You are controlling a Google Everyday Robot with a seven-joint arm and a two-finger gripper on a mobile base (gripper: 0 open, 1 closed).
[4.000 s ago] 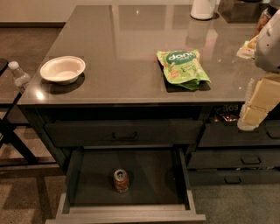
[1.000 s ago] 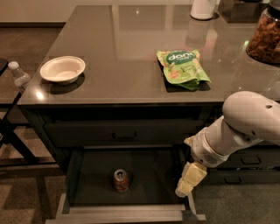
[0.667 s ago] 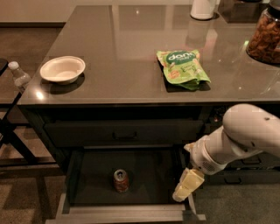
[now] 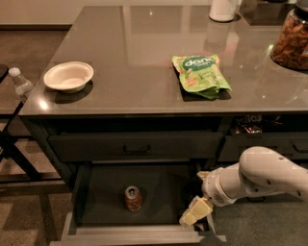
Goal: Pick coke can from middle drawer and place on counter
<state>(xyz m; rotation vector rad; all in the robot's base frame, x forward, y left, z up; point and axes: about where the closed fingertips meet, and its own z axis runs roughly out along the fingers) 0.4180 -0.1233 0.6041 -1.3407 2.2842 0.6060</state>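
Surface: a dark-grey glossy table (image 4: 144, 53) over dark cabinets, its top mirroring pale patches of light.
Room: brownish carpeted floor (image 4: 29, 43) ran along the left side and behind the table; a black frame (image 4: 14, 149) stood at the left edge.
Drawers: the middle drawer (image 4: 163, 192) was pulled out wide, dark flat bottom showing, with a lighter grey front edge; directly above it a shallower drawer with a dark bar handle (image 4: 137, 146) was shut. Narrower drawers (image 4: 250, 151) sat to the right.
Coke can: one coke can (image 4: 133, 198), upright on the bottom of the middle drawer, left of centre and towards the front, silver top facing up.
Hand: the cream-coloured hand (image 4: 195, 214) hung low at the drawer's front right corner, pointing down and to the left, well apart from the coke can. How far open it was could not be told; it was not touching the coke can.
Arm: one white rounded arm (image 4: 262, 178) reached in from the right edge, below the table's level.
Bowls: one white bowl (image 4: 68, 77), near the table's front left corner.
Pouches: one green snack pouch (image 4: 199, 74), lying flat right of centre.
Jars: one clear jar of brown nuts (image 4: 291, 41), at the right edge.
White containers: one (image 4: 224, 8), at the far edge, cut off by the frame.
Bottles: one clear plastic bottle (image 4: 21, 84), off the table, just beside its left edge.
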